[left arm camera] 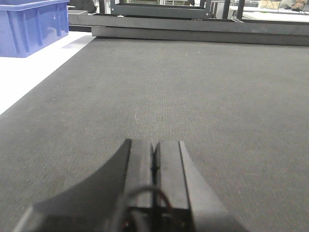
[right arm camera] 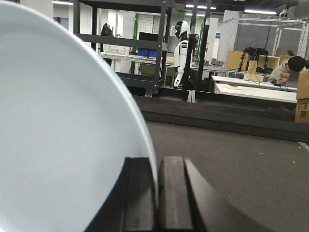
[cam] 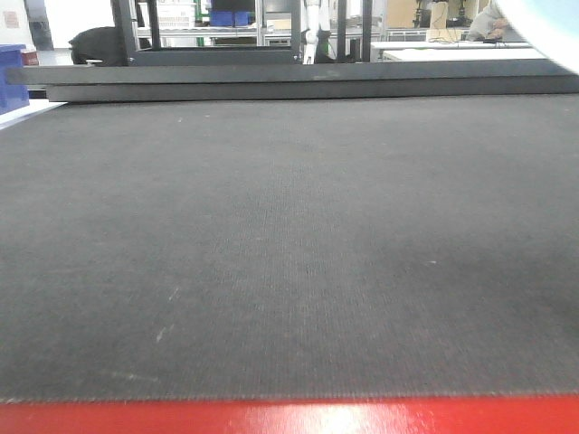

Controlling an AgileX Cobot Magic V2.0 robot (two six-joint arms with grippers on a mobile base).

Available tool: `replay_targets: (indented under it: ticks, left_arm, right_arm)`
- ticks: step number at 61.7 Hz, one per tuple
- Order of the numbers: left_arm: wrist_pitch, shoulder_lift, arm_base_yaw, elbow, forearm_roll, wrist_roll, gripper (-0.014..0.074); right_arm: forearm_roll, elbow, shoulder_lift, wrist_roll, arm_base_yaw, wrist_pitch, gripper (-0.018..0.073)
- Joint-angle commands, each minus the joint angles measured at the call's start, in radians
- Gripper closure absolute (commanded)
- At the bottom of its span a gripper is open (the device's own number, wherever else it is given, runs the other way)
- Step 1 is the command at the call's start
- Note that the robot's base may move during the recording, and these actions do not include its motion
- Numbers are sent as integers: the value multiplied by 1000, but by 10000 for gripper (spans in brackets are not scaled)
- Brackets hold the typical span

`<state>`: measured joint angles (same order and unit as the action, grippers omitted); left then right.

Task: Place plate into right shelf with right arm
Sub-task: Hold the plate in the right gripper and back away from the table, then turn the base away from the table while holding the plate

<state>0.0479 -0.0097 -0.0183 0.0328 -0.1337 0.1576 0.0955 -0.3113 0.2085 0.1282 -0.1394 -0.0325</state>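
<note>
The plate [right arm camera: 63,135] is plain white and glossy. It stands on edge and fills the left half of the right wrist view. My right gripper [right arm camera: 157,162] is shut on its rim, one black finger on each face. A pale curve of the plate [cam: 545,20] shows in the top right corner of the front view, above the dark mat [cam: 289,244]. My left gripper [left arm camera: 154,143] is shut with nothing in it, low over the mat [left arm camera: 193,87]. The right shelf is out of view.
A blue bin [left arm camera: 31,26] stands on a white surface to the left of the mat. Dark flat boards [cam: 298,83] lie along the mat's far edge. The table's near edge is red [cam: 289,418]. Beyond it are a black rack [right arm camera: 159,43] and a white humanoid robot [right arm camera: 181,53].
</note>
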Motion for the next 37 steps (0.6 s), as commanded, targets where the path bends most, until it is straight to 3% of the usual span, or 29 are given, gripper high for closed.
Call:
replay_targets:
  ticks: [1,37]
  left_arm:
    - [-90,-10,-2,10,-8,-7,724]
    - [-90,-10,-2,10,-8,-7,724]
  right_arm:
    - [3,-31,8,10,4,91,505]
    - [3,-31,8,10,4,91,505]
